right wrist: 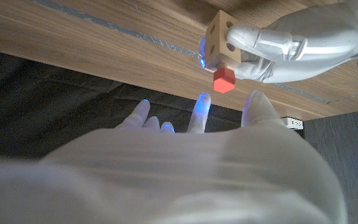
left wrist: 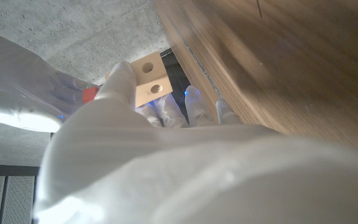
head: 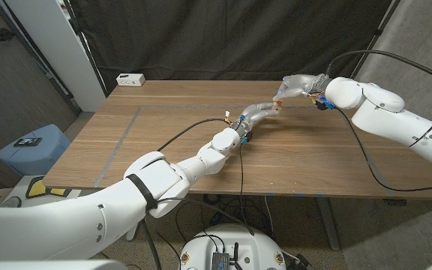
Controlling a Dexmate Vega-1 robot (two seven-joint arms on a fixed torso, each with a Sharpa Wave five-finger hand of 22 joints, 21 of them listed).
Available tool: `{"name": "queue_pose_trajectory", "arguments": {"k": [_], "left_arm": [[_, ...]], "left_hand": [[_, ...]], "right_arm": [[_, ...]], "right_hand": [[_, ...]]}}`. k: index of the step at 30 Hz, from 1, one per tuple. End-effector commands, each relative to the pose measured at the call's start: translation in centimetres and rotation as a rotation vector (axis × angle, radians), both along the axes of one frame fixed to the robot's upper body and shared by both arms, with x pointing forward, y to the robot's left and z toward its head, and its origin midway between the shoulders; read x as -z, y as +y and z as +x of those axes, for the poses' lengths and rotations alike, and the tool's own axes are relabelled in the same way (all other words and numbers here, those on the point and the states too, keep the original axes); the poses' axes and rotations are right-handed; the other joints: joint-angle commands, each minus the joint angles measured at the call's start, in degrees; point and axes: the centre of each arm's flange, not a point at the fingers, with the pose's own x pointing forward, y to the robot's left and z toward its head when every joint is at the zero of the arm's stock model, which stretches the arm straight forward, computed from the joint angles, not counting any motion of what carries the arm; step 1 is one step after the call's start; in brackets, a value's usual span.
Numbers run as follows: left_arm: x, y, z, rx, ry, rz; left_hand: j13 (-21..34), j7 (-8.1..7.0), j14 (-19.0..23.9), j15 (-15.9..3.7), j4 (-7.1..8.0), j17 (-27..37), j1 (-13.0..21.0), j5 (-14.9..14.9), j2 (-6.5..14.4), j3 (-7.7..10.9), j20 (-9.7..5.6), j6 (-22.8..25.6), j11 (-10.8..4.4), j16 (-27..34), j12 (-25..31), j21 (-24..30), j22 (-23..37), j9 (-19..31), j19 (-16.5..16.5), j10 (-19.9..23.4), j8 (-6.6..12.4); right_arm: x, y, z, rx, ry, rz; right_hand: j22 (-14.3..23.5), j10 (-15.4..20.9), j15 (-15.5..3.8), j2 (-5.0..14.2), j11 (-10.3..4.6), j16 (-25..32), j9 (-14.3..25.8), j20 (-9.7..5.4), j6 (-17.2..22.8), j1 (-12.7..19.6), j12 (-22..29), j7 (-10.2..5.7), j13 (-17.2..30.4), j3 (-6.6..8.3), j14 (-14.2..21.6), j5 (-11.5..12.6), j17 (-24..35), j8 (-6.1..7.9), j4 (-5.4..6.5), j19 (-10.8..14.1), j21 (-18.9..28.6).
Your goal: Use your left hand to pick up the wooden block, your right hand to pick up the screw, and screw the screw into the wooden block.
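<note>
In the head view, both arms are reaching toward the far middle of the wooden table. The left hand is holding something small and lifted off the surface, and the right hand is hovering just beyond it, the two almost touching. They are probably meeting in the air so that the screw can be turned freely. One white box is sitting at the far left corner.

In the left wrist view, the left hand is gripping the wooden block between thumb and fingers, its holed faces left uncovered; two holes are showing here. A bit of red, the screw, is peeking out beside the block, next to the right hand.

In the right wrist view, the right hand is holding nothing, its fingers spread apart and pointing at the block. The left hand is clasping the one wooden block, and the one screw, red-headed, is sticking out of the block's side, seemingly already seated in a hole. The spread right hand looks ready to take the head and twist.
</note>
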Motion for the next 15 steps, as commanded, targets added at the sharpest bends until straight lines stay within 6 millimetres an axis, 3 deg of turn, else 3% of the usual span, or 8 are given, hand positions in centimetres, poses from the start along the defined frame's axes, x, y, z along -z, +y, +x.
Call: {"name": "queue_pose_trajectory", "arguments": {"k": [1, 15], "left_arm": [[-0.07, 0.16, 0.06, 0.0, 0.0, -0.002], [0.01, 0.21, 0.0, 0.0, -0.004, -0.003]], "left_hand": [[0.3, -0.13, 0.2, -3.73, 0.11, 0.1, 0.2, 0.3, 0.2, 0.22, -0.08, 0.6, -0.06, 0.2, 0.3, 0.5, 0.2, 0.2, 0.2, 0.2, 0.31], [0.2, 0.26, 0.1, -3.22, 0.48, 0.1, -0.4, 0.3, 0.4, 0.05, 0.14, -0.4, -0.02, 0.2, 0.2, 0.6, 0.2, 0.2, 0.2, -0.1, -0.09]], "right_arm": [[0.04, 0.12, -0.13, -0.006, 0.015, -0.032], [0.32, 0.06, 0.04, 0.015, 0.003, -0.043]], "right_hand": [[0.2, -1.1, 0.25, -0.15, -0.17, -0.1, -0.6, 0.1, -0.2, 1.7, -0.1, -1.27, 0.3, 0.73, -0.8, 0.0, 0.1, -0.76, -1.15, -0.6, 0.0], [0.2, -1.7, -0.66, -0.1, -2.02, 0.0, -1.9, -0.04, 0.4, 6.3, 0.2, -2.67, 0.3, 2.86, -0.9, -0.1, 0.1, -1.31, -2.66, -0.4, 0.1]]}}
